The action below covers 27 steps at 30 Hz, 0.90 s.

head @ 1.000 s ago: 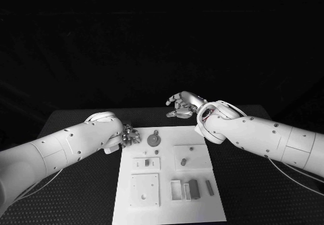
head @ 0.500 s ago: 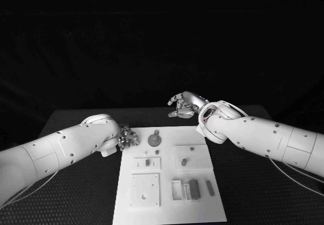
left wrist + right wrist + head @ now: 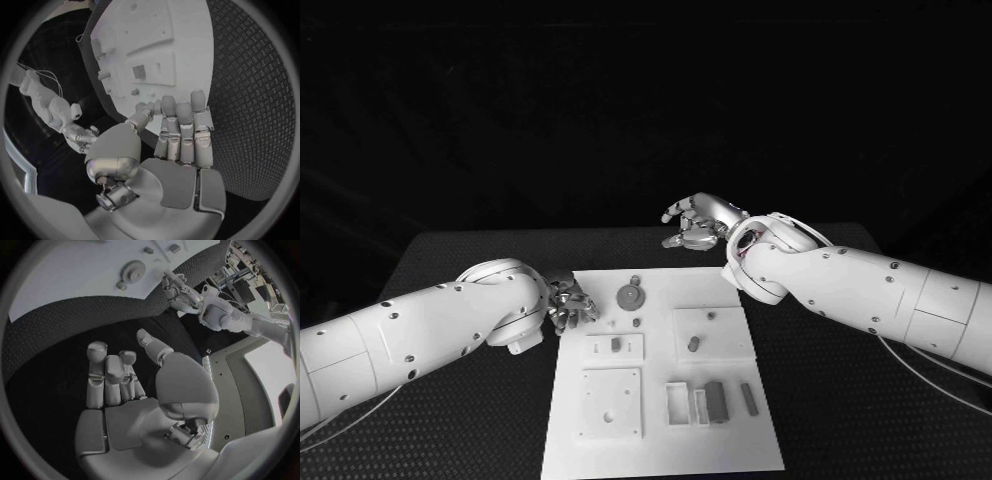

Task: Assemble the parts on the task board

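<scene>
The white task board point(image 3: 661, 440) lies in the middle of the black table. On it sit a round gear-like part point(image 3: 630, 296), two small pegs point(image 3: 616, 344) point(image 3: 692, 345) and dark bars point(image 3: 715, 400) near the front. My left hand point(image 3: 570, 301) hovers at the board's far left edge, its fingers point(image 3: 181, 131) stretched out side by side and a small part held between thumb and index finger. My right hand point(image 3: 697, 222) hangs over the bare table just beyond the board's far edge, fingers point(image 3: 107, 377) loosely spread with nothing in them. The right wrist view shows the gear point(image 3: 133, 271) on the board point(image 3: 69, 280).
Raised white blocks with slots and holes point(image 3: 612, 403) point(image 3: 710, 333) stand on the board. Black textured table point(image 3: 459, 420) runs along both sides of it. My right arm's bulky forearm point(image 3: 862, 290) crosses above the board's far right corner.
My left arm has drawn back and risen, carrying the hand slightly nearer along the board's left edge. The right hand has barely moved.
</scene>
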Each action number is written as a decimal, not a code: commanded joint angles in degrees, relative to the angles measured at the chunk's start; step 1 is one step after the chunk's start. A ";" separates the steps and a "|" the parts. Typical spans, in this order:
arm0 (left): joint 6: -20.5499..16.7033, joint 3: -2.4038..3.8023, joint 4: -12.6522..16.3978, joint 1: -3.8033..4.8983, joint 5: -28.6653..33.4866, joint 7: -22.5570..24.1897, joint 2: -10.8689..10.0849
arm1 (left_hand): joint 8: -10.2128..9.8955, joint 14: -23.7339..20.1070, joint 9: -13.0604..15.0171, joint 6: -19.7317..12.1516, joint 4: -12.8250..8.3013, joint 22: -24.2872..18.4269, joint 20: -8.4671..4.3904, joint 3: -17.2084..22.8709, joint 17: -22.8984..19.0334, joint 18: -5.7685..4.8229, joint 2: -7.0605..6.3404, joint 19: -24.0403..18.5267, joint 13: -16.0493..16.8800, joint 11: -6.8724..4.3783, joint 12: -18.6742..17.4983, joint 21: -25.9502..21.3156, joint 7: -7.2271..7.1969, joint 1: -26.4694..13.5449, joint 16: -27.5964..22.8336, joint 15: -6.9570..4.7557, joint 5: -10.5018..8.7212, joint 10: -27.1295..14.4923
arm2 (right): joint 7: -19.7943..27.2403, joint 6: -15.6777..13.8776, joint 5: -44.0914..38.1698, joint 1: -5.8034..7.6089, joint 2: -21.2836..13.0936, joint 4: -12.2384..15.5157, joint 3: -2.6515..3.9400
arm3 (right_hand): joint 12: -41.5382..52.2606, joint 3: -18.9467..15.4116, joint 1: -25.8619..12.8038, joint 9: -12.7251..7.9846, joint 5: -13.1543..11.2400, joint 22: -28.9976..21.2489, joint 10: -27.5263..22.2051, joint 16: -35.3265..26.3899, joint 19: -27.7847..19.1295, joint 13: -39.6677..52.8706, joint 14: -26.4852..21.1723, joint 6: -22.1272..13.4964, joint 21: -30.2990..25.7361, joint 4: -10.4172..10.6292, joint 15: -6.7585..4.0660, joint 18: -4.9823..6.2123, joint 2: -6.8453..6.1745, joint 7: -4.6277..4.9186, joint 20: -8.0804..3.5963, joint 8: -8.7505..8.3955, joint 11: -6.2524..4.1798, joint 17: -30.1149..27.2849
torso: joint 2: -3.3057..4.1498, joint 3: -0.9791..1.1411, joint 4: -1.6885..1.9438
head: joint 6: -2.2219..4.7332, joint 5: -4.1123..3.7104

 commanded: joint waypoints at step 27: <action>-3.19 -3.30 10.01 -0.93 -1.92 -2.61 -5.13 | 0.30 1.33 1.27 1.34 -0.27 0.25 -0.22 0.33 -0.14 -0.25 0.58 1.28 -0.16 -0.38 0.38 0.02 -0.35 1.76 0.38 -0.33 0.36 1.24 | 0.15 1.14 0.08 -0.17 -0.10 -0.51 0.00 | 0.25 -0.26 -0.39 -0.12 0.21 1.04 -0.46 -0.04 -0.10 -0.17 -0.33 -0.25 -0.22 0.14 0.04 3.55 0.22 0.76 -0.42 0.25 -0.16 -0.10 | -0.02 0.11 -0.13 | -0.39 0.84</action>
